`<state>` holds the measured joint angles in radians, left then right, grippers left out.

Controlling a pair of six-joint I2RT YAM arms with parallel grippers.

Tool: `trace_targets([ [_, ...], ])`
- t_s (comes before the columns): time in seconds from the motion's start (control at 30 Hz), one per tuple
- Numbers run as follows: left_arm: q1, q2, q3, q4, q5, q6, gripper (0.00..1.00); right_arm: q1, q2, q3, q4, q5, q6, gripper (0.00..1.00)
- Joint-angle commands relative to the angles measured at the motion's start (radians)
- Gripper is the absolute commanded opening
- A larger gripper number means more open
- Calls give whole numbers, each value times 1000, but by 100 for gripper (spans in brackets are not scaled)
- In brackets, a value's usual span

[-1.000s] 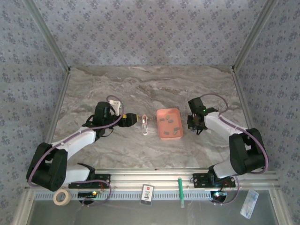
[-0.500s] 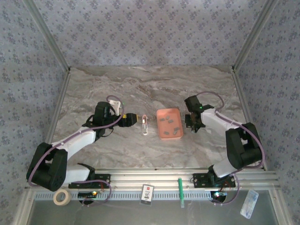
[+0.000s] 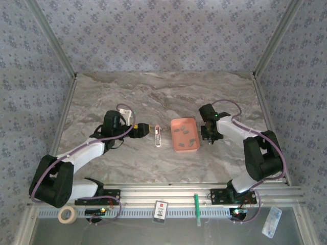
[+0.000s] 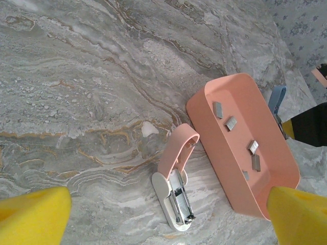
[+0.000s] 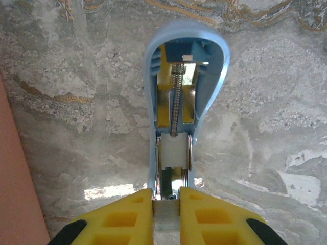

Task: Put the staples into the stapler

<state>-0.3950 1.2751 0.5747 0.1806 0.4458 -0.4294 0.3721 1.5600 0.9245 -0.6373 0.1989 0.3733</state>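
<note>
right gripper (image 5: 166, 206) is pinching a likely staple strip (image 5: 166, 220), aligning it for feeding into the open stapler (image 5: 186, 30); left gripper (image 3: 149, 129) is hovering wide open, empty.

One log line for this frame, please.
left gripper: open, near pink stapler | right gripper: shut on staple strip at blue stapler, beside tray | other staples: in tray

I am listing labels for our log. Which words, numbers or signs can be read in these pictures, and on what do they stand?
The white card on the front rail: a red mark and dark print, too small to read.
The pale packet at the front right: any print is blurred.
The stapler at the right tool, the pink tray, the staples: no text seen.
</note>
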Motion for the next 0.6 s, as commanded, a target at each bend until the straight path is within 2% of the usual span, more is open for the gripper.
trace_targets([
  [0.0,-3,11,27,-2,16,17,98,4,-3,19,-52,16,10,17],
  [0.57,-3,14,30,-5,21,17,98,-32,12,51,-79,-47,-19,18],
])
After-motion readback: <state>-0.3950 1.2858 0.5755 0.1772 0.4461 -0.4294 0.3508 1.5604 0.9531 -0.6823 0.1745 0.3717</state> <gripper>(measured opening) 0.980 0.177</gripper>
